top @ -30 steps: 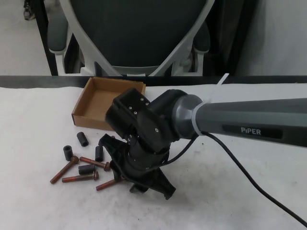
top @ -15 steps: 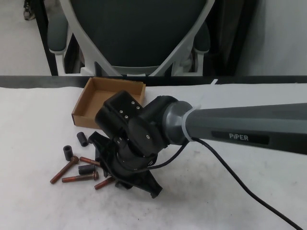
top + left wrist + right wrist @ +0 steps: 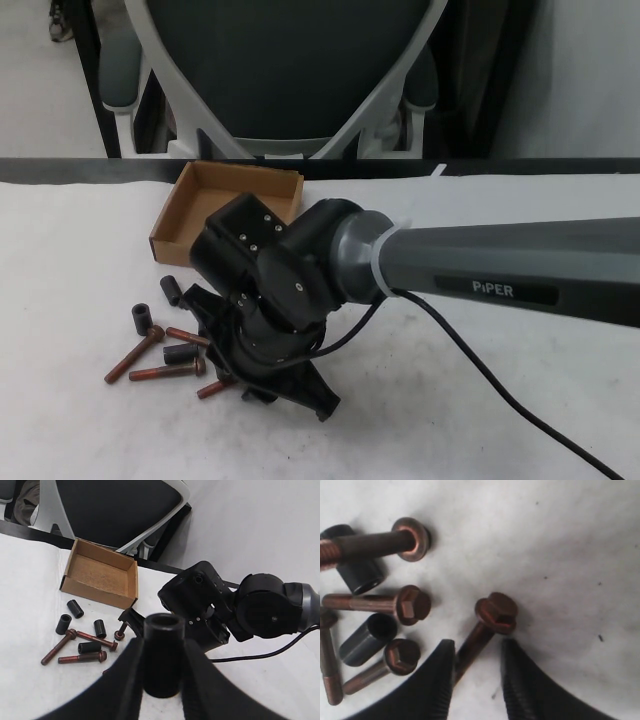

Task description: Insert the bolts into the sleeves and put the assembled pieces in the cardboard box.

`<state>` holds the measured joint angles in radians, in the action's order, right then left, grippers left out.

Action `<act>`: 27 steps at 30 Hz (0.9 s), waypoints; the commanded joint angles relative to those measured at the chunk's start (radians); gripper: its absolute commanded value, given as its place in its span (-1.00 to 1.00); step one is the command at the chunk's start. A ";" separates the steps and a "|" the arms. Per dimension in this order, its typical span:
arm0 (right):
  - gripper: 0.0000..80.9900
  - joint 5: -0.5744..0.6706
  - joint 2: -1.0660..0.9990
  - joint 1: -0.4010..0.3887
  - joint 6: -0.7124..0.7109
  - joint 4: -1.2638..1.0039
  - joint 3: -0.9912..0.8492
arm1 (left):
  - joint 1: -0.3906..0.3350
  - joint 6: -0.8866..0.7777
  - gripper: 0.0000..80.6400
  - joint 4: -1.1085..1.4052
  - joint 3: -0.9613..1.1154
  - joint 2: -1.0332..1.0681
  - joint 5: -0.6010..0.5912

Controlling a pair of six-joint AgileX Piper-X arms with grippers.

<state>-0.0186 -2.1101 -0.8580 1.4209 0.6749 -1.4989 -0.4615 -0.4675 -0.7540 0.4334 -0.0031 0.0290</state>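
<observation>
Black cylindrical metal sleeve (image 3: 164,675): you have it upright, open end up, held above the white bench cover (image 3: 80,430) and apart from the loose parts.
Left gripper (image 3: 163,647): its jaws pinch that sleeve, one finger pressed on each side.
Rust-brown hex-head bolts (image 3: 165,371): several lie flat on the cover toward the left of the high view, pointing in different directions, some crossing or touching each other.
Short black loose sleeves (image 3: 172,290): you'll find these among the bolts and just behind them, between the bolts and the box.
Shallow brown cardboard box (image 3: 185,250): it sits open-topped behind the pile, near the bench's far edge.
Right gripper (image 3: 477,647): it sits low at the right edge of the pile with its jaws spread, one finger on each side of a bolt's shank.
Straddled bolt (image 3: 496,612): it lies flat on the cover, its hex head just beyond your fingertips. The shank runs close along one finger, with a gap to the other.
Grey right arm (image 3: 480,270): it comes in from the right of the high view, its wrist bent down over the pile and covering part of it.
Black cable (image 3: 500,400): it trails from the wrist across the cover toward the near right corner.
</observation>
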 commanded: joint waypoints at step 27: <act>-0.99 -0.012 -0.057 0.045 0.094 0.161 0.011 | -0.002 -0.004 -0.98 0.018 0.002 0.003 0.015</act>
<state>0.0000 -2.1123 -0.8333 1.5200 0.7542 -1.5141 -0.4615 -0.4675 -0.7540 0.4334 -0.0031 0.0316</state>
